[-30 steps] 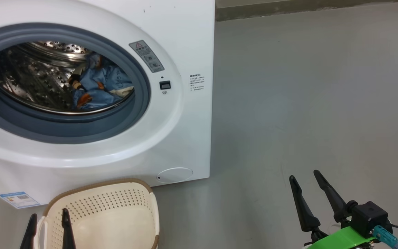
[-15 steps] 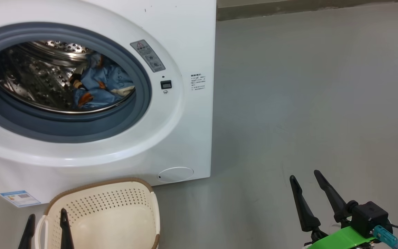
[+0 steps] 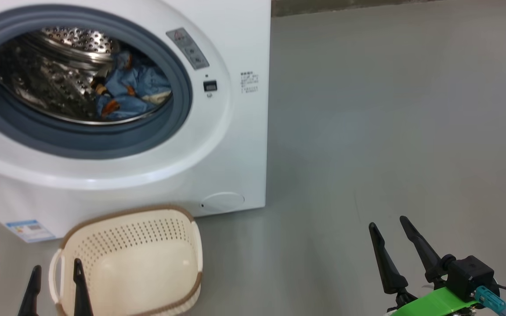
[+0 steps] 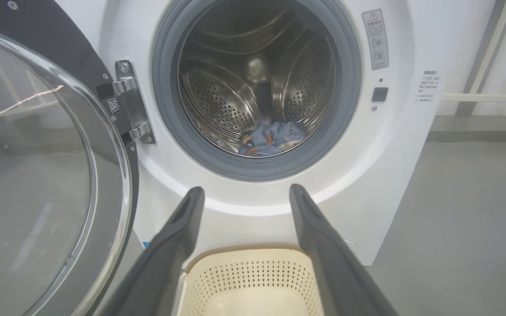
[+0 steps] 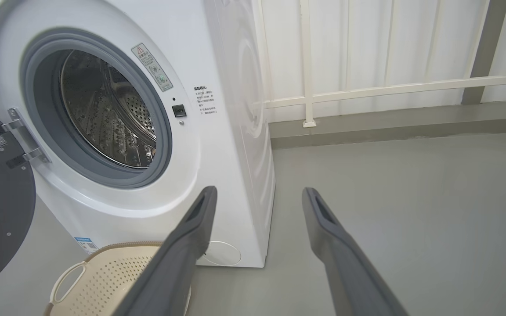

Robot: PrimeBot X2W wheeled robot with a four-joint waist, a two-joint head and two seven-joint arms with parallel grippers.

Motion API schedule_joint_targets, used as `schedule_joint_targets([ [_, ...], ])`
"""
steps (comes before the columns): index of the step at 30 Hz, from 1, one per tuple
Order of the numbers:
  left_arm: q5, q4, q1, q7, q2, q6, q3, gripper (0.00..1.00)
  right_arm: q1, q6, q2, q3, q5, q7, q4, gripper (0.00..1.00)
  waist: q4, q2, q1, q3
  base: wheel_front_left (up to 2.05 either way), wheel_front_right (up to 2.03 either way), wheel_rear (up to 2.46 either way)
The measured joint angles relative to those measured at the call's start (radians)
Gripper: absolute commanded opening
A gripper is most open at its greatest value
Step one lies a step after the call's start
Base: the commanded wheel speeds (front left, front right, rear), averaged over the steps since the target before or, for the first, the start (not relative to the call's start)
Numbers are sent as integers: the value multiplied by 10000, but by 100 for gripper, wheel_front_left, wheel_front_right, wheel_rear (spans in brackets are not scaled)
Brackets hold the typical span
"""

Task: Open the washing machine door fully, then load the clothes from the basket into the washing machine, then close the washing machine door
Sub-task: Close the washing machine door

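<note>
**Robot Backing Away: Loading Done, Door Closing Pending**

Since the earlier head-view frames, the whole picture has shifted. The big white front-loading washing machine and the small cream perforated plastic basket with a brown woven-look rim now sit higher in that view. We read this as a backward move of the robot, not a move of either item.

We find the light blue garments with orange patches bunched low in the perforated steel drum, toward its right side. The basket interior is bare. We judge loading complete, with only the closing step left.

The large round door with a glossy black rim and bulging clear glass centre stands swung out on its metal hinge, at the robot's left of the opening. Being round, it has no long axis. Its hinge line runs upright, and in the left wrist view the glass bowl bulges toward the right.

The left gripper hangs over the basket with its fingers spread to full width and nothing between them. The right gripper stands over the grey floor, well apart from the machine, equally wide and empty.
</note>
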Motion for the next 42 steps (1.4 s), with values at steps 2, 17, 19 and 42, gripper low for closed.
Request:
schedule_joint_targets([
  [2, 0, 10, -7, 0, 0, 0, 0, 100, 0, 0, 4, 0, 0, 0, 8, 100, -3, 0, 1, 9, -213, 213, 0],
  [17, 13, 8, -83, 0, -4, 117, -10, 100, 0, 0, 4, -48, 0, -12, 36, 100, 101, 0, 1, 74, -132, 132, 0],
  [19, -17, -12, -140, 0, -4, 113, -27, 100, 0, 0, 4, -46, 0, -12, 36, 100, 103, 0, 0, 71, -17, 17, 0],
  [42, -33, -58, -154, 0, -4, 238, -188, 100, 3, 0, -10, -94, -46, -10, 27, 100, 526, 0, 1, -22, 0, 0, 0],
])
